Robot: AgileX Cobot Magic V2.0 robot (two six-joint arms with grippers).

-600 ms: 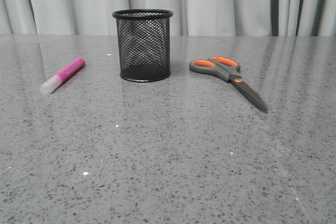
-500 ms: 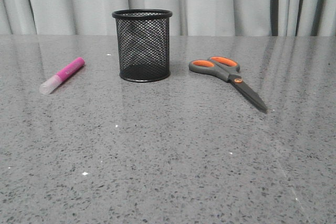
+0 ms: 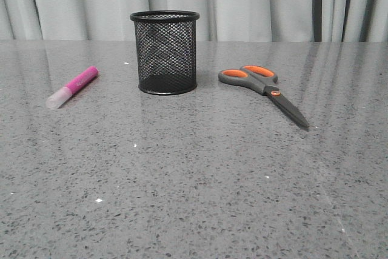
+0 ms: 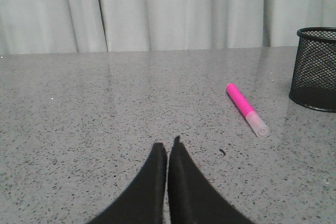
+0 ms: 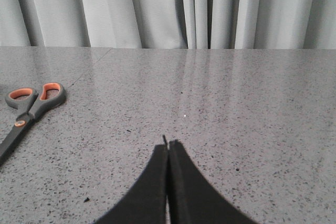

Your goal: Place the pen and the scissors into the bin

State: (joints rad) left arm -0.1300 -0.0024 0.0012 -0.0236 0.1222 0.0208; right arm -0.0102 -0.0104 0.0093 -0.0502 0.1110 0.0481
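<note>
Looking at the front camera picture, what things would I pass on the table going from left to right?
Pen → bin → scissors. All three stand apart from one another on the grey table, and neither claw shows in this view.

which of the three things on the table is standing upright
The black mesh bin, mouth up. The pink pen and the scissors both lie flat either side of it.
</note>
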